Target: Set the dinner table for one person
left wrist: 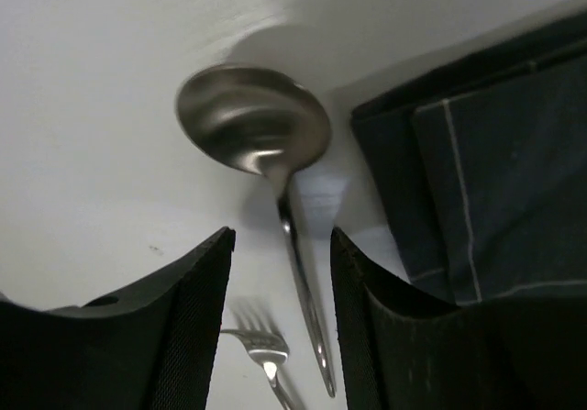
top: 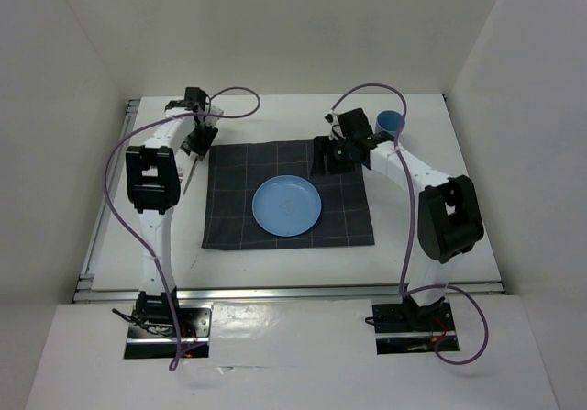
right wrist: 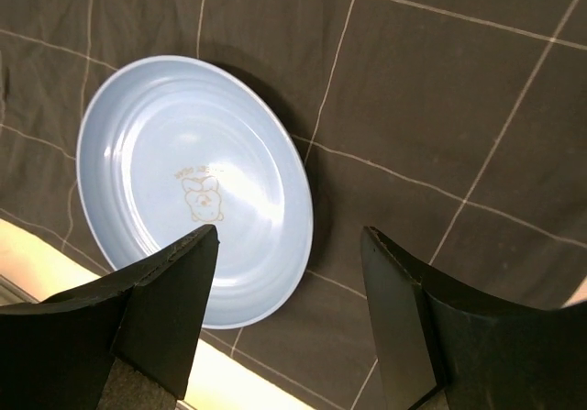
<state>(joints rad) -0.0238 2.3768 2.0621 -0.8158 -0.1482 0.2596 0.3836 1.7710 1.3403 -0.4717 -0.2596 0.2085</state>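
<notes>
White and railed in metal, the dinner table (top: 284,268) lies beneath both of your pincers. Your left pincer (left wrist: 280,245) hangs with its jaws parted, straddling without touching the handle of a steel spoon (left wrist: 252,121). The spoon's bowl rests on the table just ahead of the fingertips. A fork (left wrist: 261,344) lies further back between the fingers. To that pincer's right, a dark grey checked cloth (left wrist: 495,181) begins. A blue plate (right wrist: 193,181) sits on the cloth, below and left of your right pincer (right wrist: 291,234), whose jaws stand wide, holding nothing. A blue cup (top: 391,121) stands near that pincer's arm.
</notes>
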